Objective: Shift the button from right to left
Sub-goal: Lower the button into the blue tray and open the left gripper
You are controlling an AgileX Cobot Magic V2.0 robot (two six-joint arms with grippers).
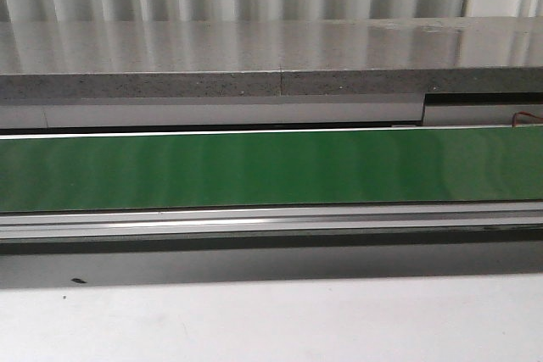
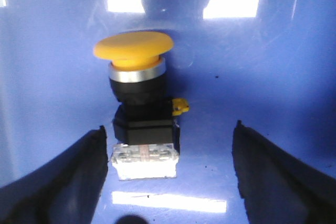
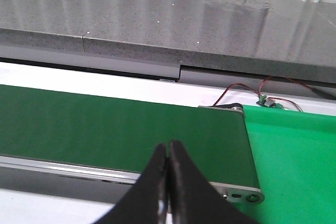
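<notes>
In the left wrist view the left hand (image 2: pixel 168 177) is spread wide, its two black, matte fingers (image 2: pixel 58 179) flanking an empty gap, and the button (image 2: pixel 139 106) stands just ahead, toward eleven o'clock of that gap and nearer the left-side finger, untouched. Its long axis runs upright: a clear contact block at the base, a black boxy body and round collar, a bright metal ring, then a smooth yellow mushroom cap on top. It rests on a glossy blue bin floor (image 2: pixel 273 77) that mirrors the lights. The left arm is plainly the nearer one. The right hand (image 3: pixel 168 158) is pressed together, holding nothing, over the dark green belt (image 3: pixel 105 124), with a speckled grey table (image 3: pixel 157 24) beyond at twelve o'clock.
</notes>
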